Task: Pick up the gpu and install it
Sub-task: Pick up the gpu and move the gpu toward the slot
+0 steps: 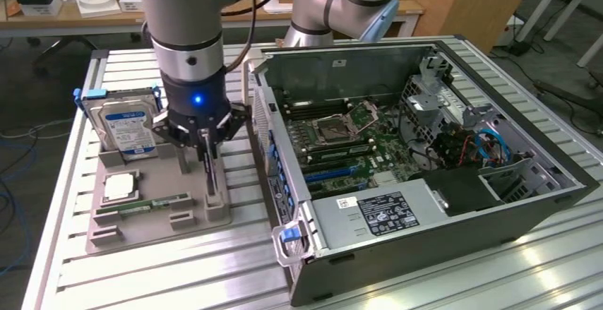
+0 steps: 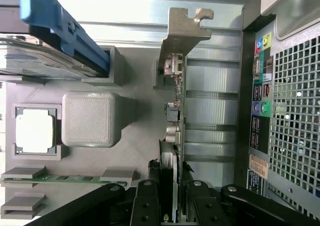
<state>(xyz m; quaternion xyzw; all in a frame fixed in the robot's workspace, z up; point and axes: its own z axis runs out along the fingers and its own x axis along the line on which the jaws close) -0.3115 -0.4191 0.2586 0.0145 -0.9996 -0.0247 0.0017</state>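
Table [image 1: 141, 282] of metal slats carries all the things. Open computer case [image 1: 443, 250] lies on it and takes the exterior view's right half, with the motherboard visible inside. The arm [image 1: 188, 34] comes down from the upper left of the exterior view. Under it, in the left middle, a gray tray [image 1: 160, 176] sits just beside the case. A hard drive [image 1: 127, 126] stands on edge at the tray's far end. The gpu [image 1: 213, 176] stands on its edge in a slot on the tray's side nearest to the case. A CPU [image 1: 121, 185] and a RAM stick [image 1: 155, 203] lie lower left on the tray. The gripper [image 1: 205, 151] is closed on the gpu's top edge. In the wrist view its fingers [image 2: 152, 201] press both faces of the card [image 2: 176, 111].
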